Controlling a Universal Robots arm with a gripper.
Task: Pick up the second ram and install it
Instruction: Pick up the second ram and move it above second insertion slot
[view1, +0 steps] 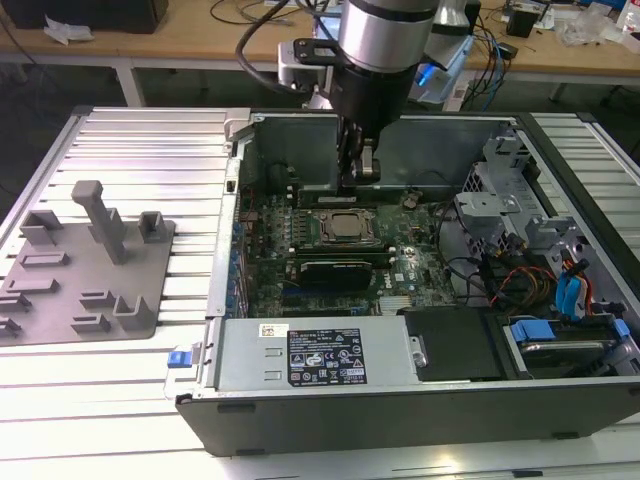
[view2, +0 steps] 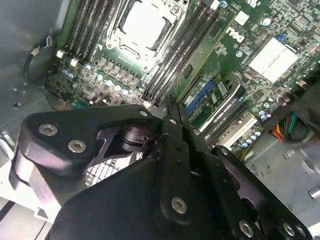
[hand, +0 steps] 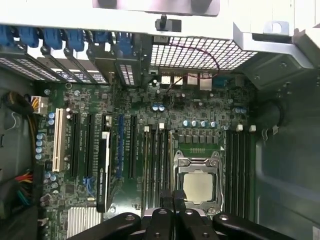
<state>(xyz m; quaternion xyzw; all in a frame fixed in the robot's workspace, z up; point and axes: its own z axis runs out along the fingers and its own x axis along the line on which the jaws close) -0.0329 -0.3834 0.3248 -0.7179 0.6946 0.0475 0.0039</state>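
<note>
The claw is hanging inside the open computer case, its 2 fingers pressing together with nothing visibly between them. Directly beneath its tip, the second ram seems to be standing edge-on in a slot just beside the processor socket, though I cannot tell for sure.

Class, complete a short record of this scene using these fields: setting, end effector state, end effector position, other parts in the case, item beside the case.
Setting: open black desktop computer case lying on a slatted metal table
End effector state: shut, inside the case
End effector position: over the long memory slots beside the square silver processor
Other parts in case: black rectangular expansion card
Beside case: grey moulded fixture plate, at the exterior view's left
</note>
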